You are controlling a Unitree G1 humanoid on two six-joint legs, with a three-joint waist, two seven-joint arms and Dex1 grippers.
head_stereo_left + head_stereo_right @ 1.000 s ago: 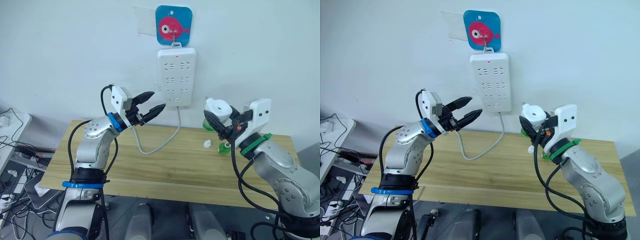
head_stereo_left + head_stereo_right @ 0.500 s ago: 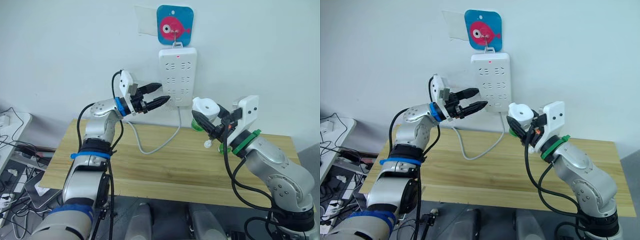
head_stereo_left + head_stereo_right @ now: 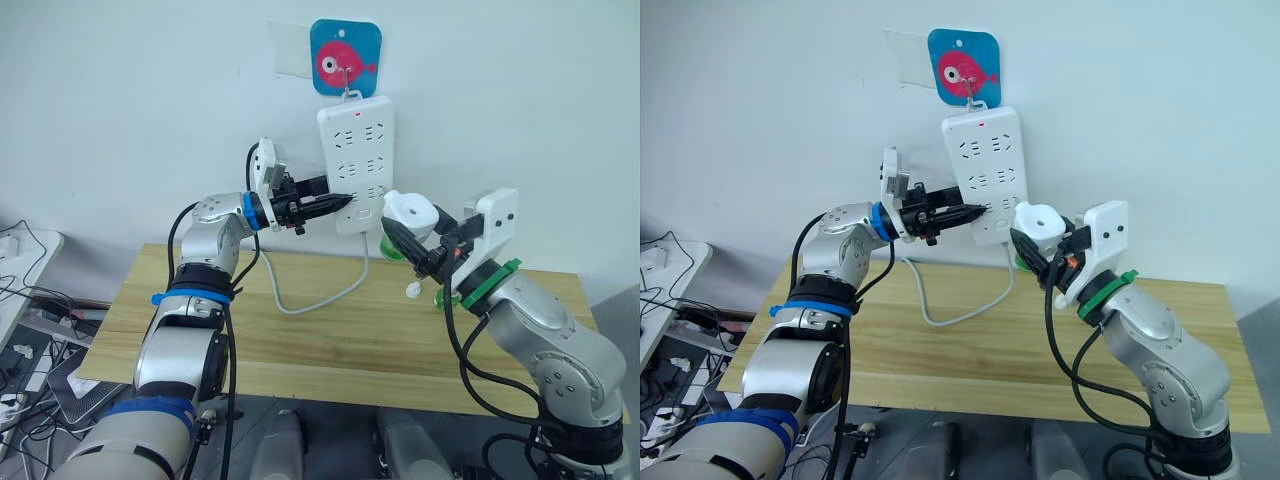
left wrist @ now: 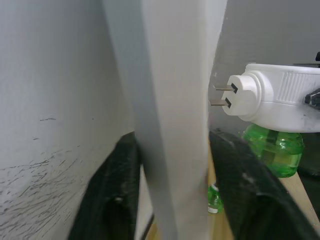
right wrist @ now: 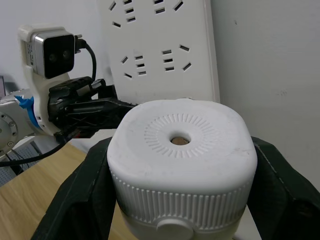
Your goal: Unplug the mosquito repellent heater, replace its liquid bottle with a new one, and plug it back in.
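So the mosquito repellent heater (image 3: 410, 212) is up in the air, clamped in the right claw (image 3: 418, 243), just off the lower right corner of the power strip (image 3: 356, 150) hanging on the wall. It's unplugged right now. There's a green liquid bottle (image 4: 272, 146) screwed in under it, so the container bit looks sorted; whether that's the new one I can't tell from here. Another green bottle (image 3: 447, 297) stands on the worktop (image 3: 330, 330) behind the right arm, with a small white cap (image 3: 412, 289) lying next to it.

The bit that matters: in the left wrist view the heater's two prongs (image 4: 220, 96) point straight at the strip's socket face, close to it but not touching. Its long axis runs roughly horizontal, prongs leading toward 9 o'clock in that view. From the right claw, the strip's sockets sit around 12 o'clock, so I'd guess the heater still has to come over to the sockets before it goes in.

The left claw (image 3: 336, 202) is closed on the strip's lower left edge, one finger (image 4: 112, 195) on each side of it, probably steadying it. The strip hangs tilted from a hook on a blue fish plaque (image 3: 345, 58), and its grey cable (image 3: 320, 290) loops down onto the worktop. The right arm is obviously the one doing the plugging.
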